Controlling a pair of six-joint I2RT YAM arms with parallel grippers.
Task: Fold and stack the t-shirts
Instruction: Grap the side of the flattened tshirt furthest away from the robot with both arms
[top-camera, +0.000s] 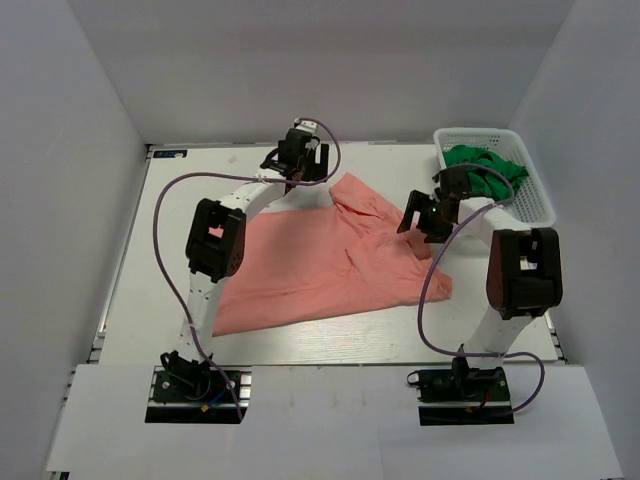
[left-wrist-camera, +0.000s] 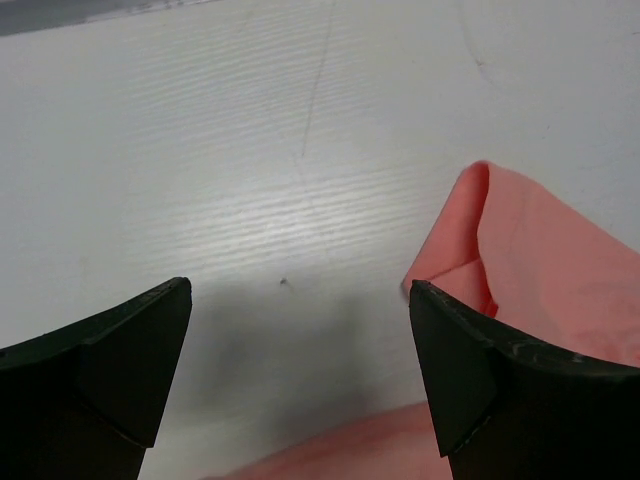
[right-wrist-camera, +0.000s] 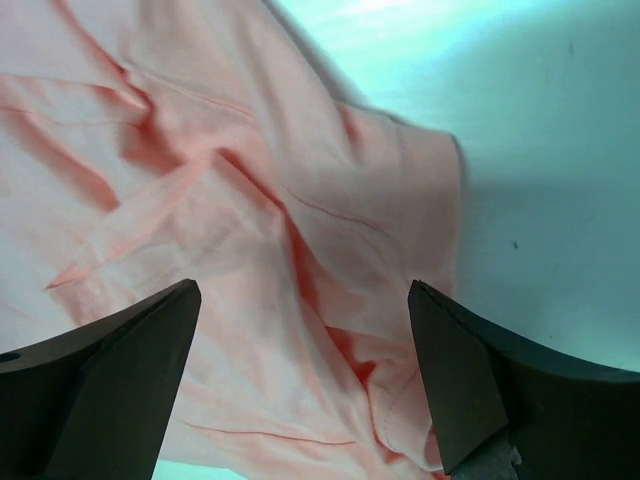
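Cloth: the salmon-pink shirt (top-camera: 320, 265) is thin, soft and matt, rumpled into shallow ridges with fine stitched seams under the right gripper (right-wrist-camera: 303, 287); the green garment (top-camera: 478, 160) is similar matt cloth, crumpled. Plastic: the basket (top-camera: 535, 205) is a white lattice, smooth, with a slight gloss. The tabletop (left-wrist-camera: 250, 150) is a white sheet, finely ribbed in parallel lines, with a faint sheen, one thin scratch and small dark specks. The jaws of the left gripper (left-wrist-camera: 298, 288) and of the right gripper are black, matt and smooth-edged, apparently hard plastic. The arm casings (top-camera: 215, 238) are smooth, black and white; the cables (top-camera: 155, 235) have a smooth purple sheath. The walls (top-camera: 60, 200) are plain matt white.
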